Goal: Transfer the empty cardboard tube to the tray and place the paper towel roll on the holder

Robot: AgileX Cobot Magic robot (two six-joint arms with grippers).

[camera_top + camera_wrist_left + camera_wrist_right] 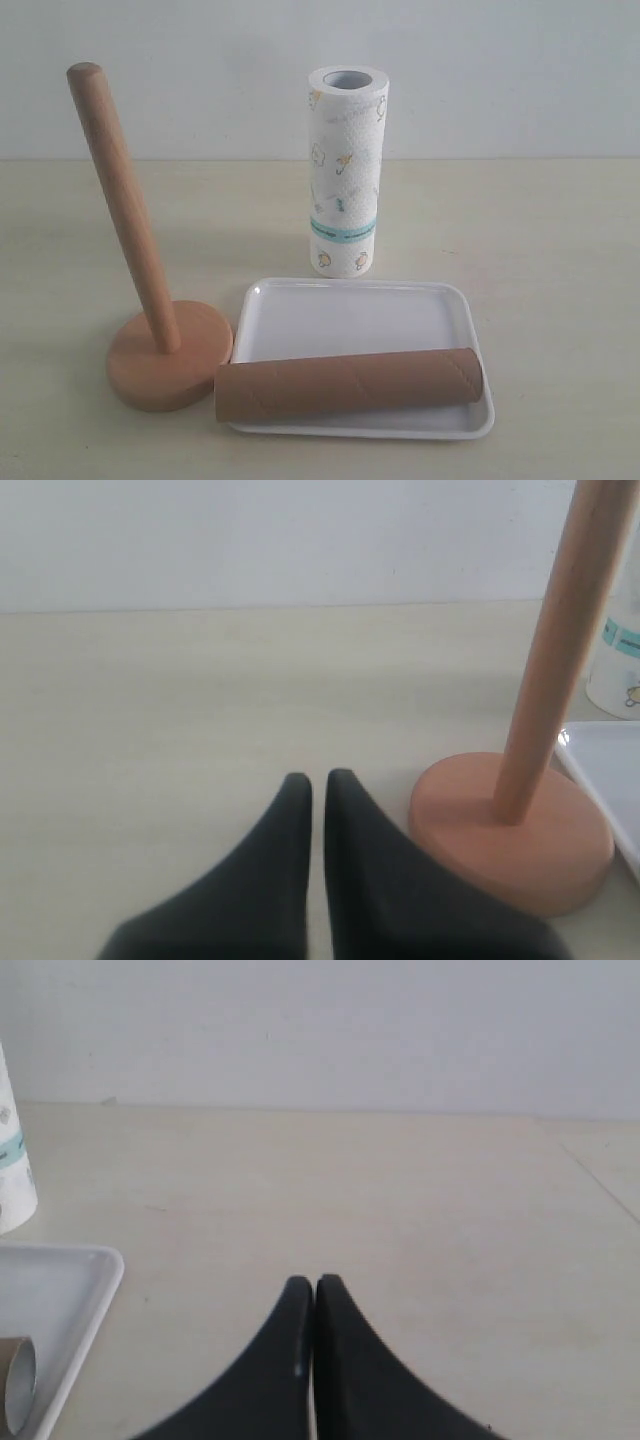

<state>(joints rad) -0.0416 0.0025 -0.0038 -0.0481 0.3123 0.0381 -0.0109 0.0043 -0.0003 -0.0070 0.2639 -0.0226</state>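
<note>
The brown cardboard tube (pixel 350 383) lies lengthwise across the near part of the white tray (pixel 350 315); one open end (pixel 15 1382) shows in the right wrist view, in the tray (pixel 70 1290). Behind the tray the paper towel roll (pixel 346 170) stands upright on the table, apart from the wooden holder (pixel 165 355), whose rod (pixel 120 200) is bare. My left gripper (pixel 318 778) is shut and empty, high over the table beside the holder's base (pixel 515 830). Also shut on nothing, my right gripper (pixel 314 1282) hovers over bare table beside the tray. Neither gripper shows in the exterior view.
A pale wooden tabletop (pixel 560 250) runs back to a white wall (pixel 500 70). The edge of the paper towel roll (pixel 618 670) and a tray corner (pixel 605 765) show beyond the holder in the left wrist view. The roll's side (pixel 12 1165) edges the right wrist view.
</note>
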